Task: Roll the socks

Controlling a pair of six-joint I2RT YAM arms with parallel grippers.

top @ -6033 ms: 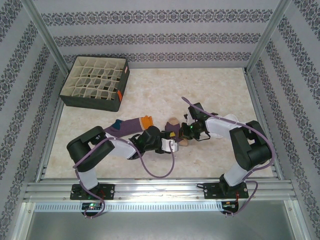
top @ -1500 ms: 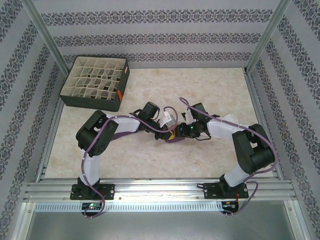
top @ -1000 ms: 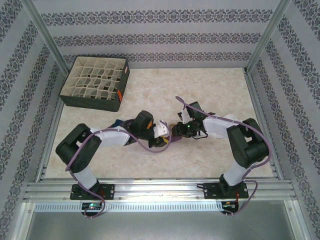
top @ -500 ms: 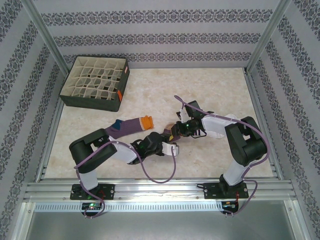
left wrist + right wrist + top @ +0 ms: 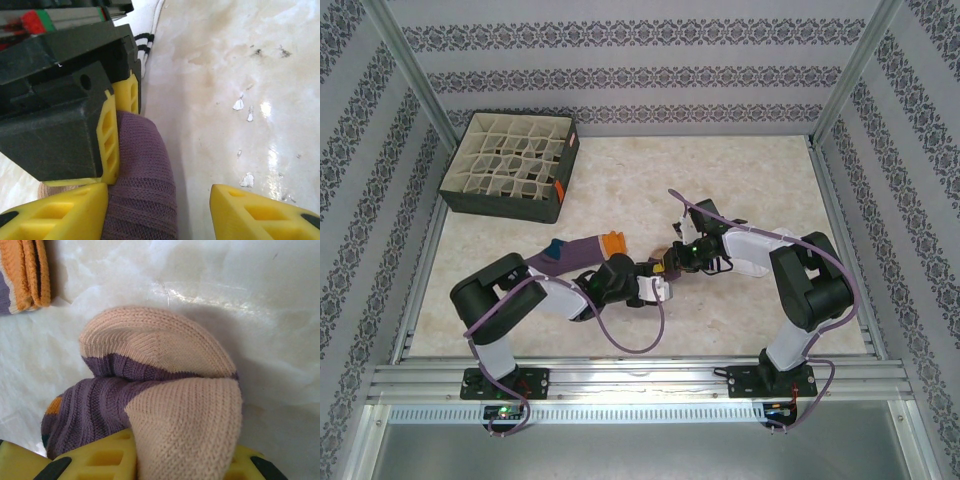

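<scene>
A purple sock rolled into a bundle [image 5: 150, 390] with a tan toe lies mid-table between the two grippers [image 5: 667, 267]. My right gripper [image 5: 175, 464] is shut on it from the right side [image 5: 680, 254]. My left gripper [image 5: 157, 207] stands open around the bundle's purple end [image 5: 145, 185]. Its left finger [image 5: 55, 212] touches the fabric and its right finger [image 5: 262, 212] is clear of it. The left gripper [image 5: 655, 287] sits just left and near of the bundle. A second purple sock [image 5: 575, 251] with an orange toe [image 5: 27, 275] lies flat to the left.
A dark box with beige grid dividers [image 5: 512, 166] stands at the back left corner. Metal frame posts and patterned walls ring the marble-look table [image 5: 750, 180]. The right gripper's black body [image 5: 55, 125] is close in front of my left gripper.
My left gripper has stayed about as open, its right finger clear of the bundle. The right gripper has loosened a little on the bundle. Both arms have stayed about where they were.
</scene>
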